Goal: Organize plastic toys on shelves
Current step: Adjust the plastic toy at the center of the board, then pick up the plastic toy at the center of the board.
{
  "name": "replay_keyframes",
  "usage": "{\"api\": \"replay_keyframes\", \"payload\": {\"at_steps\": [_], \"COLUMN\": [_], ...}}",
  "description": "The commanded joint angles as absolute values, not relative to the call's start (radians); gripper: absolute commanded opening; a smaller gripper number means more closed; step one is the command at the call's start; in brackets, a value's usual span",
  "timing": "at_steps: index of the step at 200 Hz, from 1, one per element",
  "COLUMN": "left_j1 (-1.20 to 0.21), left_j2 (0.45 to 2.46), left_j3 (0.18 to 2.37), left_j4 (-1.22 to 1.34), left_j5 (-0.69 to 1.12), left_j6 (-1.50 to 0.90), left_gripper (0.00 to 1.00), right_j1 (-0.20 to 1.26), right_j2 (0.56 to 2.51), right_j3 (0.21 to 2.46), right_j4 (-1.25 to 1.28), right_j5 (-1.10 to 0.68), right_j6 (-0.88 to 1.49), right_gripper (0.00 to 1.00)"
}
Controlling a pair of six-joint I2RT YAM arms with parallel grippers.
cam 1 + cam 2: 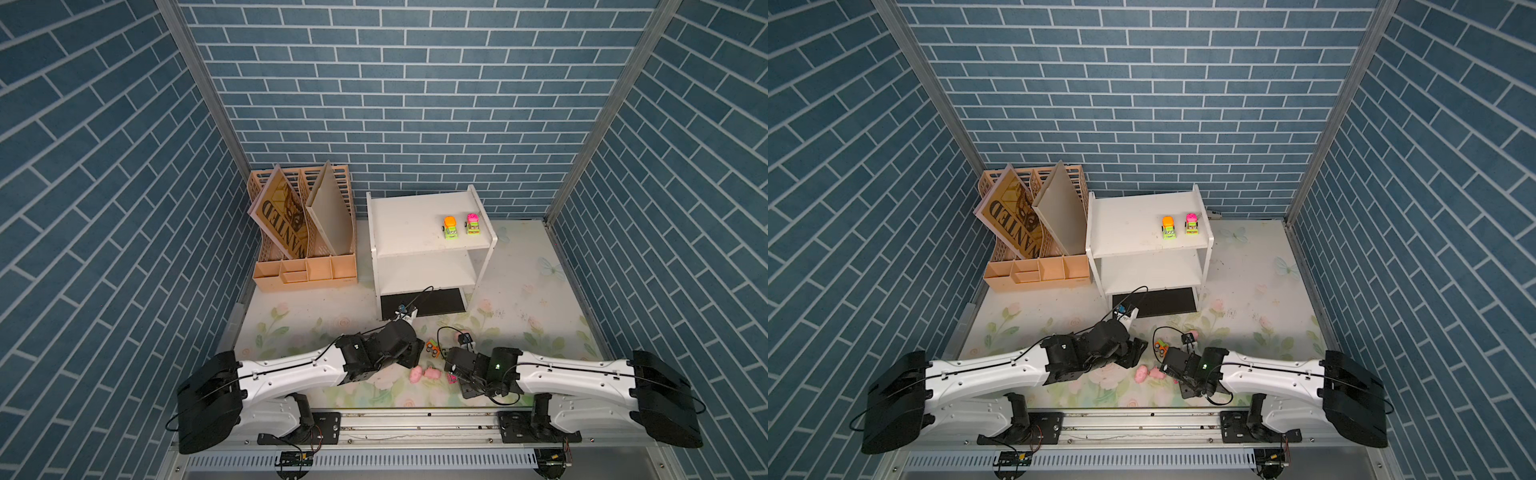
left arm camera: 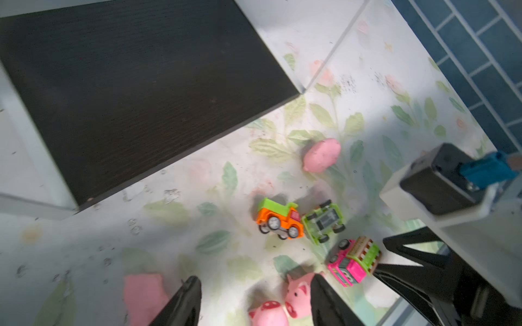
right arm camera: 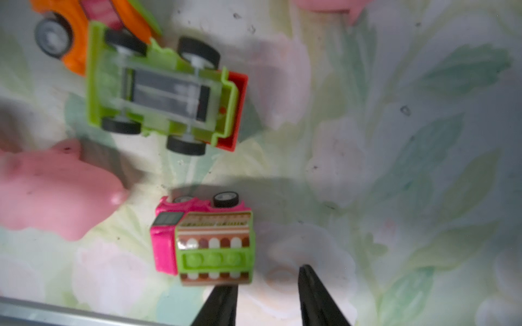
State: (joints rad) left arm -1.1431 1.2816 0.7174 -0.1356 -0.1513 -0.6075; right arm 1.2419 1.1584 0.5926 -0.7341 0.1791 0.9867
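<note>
Both arms reach in low from the near rail and meet over the middle of the table [image 1: 291,316], wrists bent down above the loose toys. The left arm [image 1: 291,370] ends in the left claw [image 2: 254,303], about half open and gripping nothing. One pig [image 2: 299,293] lies against the inside of a finger, with a second pig [image 2: 268,313] beside it.

The right arm [image 1: 573,374] carries the right claw [image 3: 268,302], narrowly parted and empty. The pink truck [image 3: 203,242] stands upright just past one fingertip; contact cannot be judged.

The left wrist view shows a third pig [image 2: 322,155] nearer the shelves' dark bottom, a fourth pig [image 2: 142,296] outside the other finger, and the orange truck [image 2: 279,220] on its side, touching the green truck [image 2: 324,223]. The right wrist view shows the green truck lying wheels up.

Only the top views show the white shelves [image 1: 415,224] beside the peach organizer [image 1: 305,270]. An orange-topped truck [image 1: 450,227] and a pink-topped truck [image 1: 472,223] stand side by side on the top board. There the wrists hide both claws' fingertips.
</note>
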Motion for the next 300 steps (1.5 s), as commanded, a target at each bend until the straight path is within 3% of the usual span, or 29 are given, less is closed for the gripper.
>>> {"api": "replay_keyframes", "payload": {"at_steps": [1, 46, 97, 139, 186, 235, 300], "left_j1": [-1.195, -1.302, -1.366, -1.360, -1.342, -1.315, -1.312], "left_j2": [1.346, 1.526, 1.727, 1.803, 1.889, 1.918, 1.965], "left_j3": [0.782, 0.905, 1.070, 1.145, 1.227, 1.262, 1.300], "left_j4": [-0.106, -0.046, -0.142, -0.294, -0.397, -0.443, -0.486], "left_j5": [-0.118, -0.053, 0.010, -0.066, -0.060, -0.060, -0.029], "left_j6": [-0.534, -0.463, -0.351, -0.265, -0.186, -0.151, -0.127], "left_gripper": [0.66, 0.66, 0.67, 0.69, 0.61, 0.60, 0.44], "right_j1": [1.223, 1.046, 0.825, 0.800, 0.795, 0.793, 0.793], "right_j2": [1.028, 0.876, 0.833, 0.824, 0.820, 0.815, 0.812], "right_j3": [0.657, 0.824, 0.897, 0.888, 0.881, 0.857, 0.852], "right_j4": [-0.861, -1.082, -1.076, -1.078, -1.080, -1.067, -1.061], "right_j5": [0.214, 0.388, 0.400, 0.378, 0.369, 0.347, 0.342], "right_j6": [1.037, 1.029, 0.876, 0.841, 0.829, 0.828, 0.825], "right_gripper": [0.40, 0.40, 0.41, 0.40, 0.40, 0.39, 0.37]}}
